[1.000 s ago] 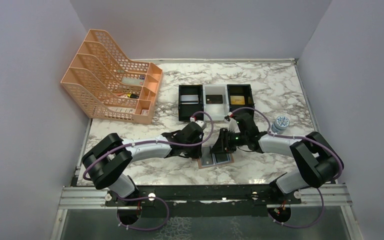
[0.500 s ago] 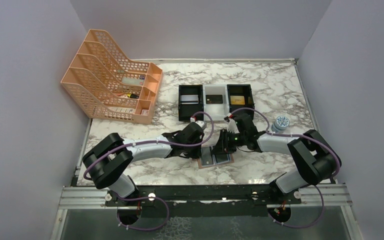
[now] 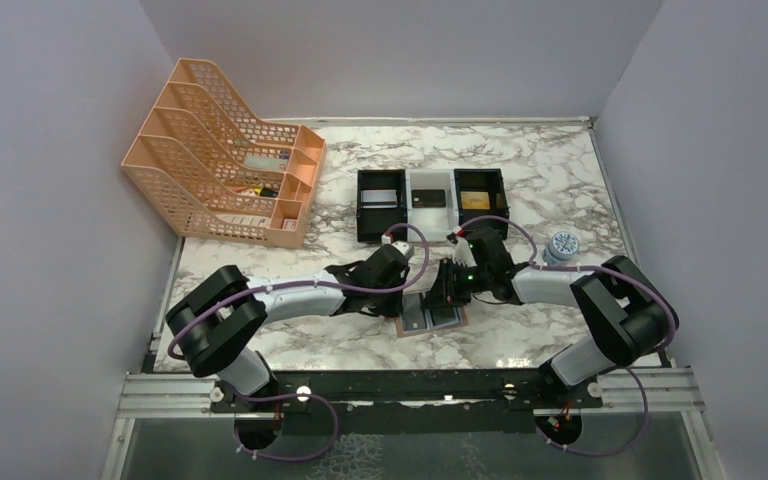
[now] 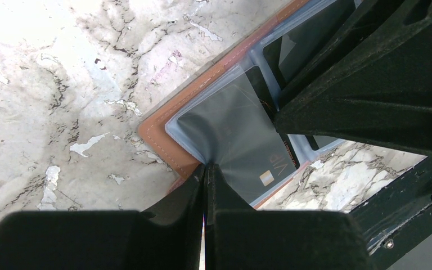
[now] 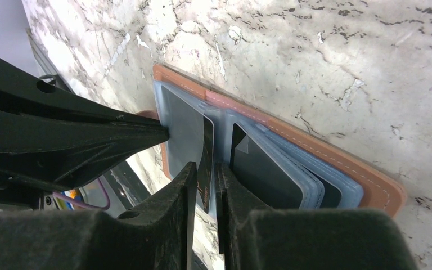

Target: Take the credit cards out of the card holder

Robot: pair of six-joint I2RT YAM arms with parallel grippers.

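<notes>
Left gripper (image 4: pixel 207 166) is pressed together on the near edge of the card holder (image 5: pixel 374 188), pinching its pale blue lining at the tan rim. The holder lies open on the marble table (image 3: pixel 520 170). The right gripper (image 5: pixel 205 174) has narrowed since a second ago and now sits part open astride the dark grey card (image 5: pixel 207 154), whose edge stands partly out of the left pocket. Against the earlier top view, the right arm's elbow has swung slightly leftward, while the holder sits in the same spot between both wrists, with other cards stacked in its right pocket
</notes>
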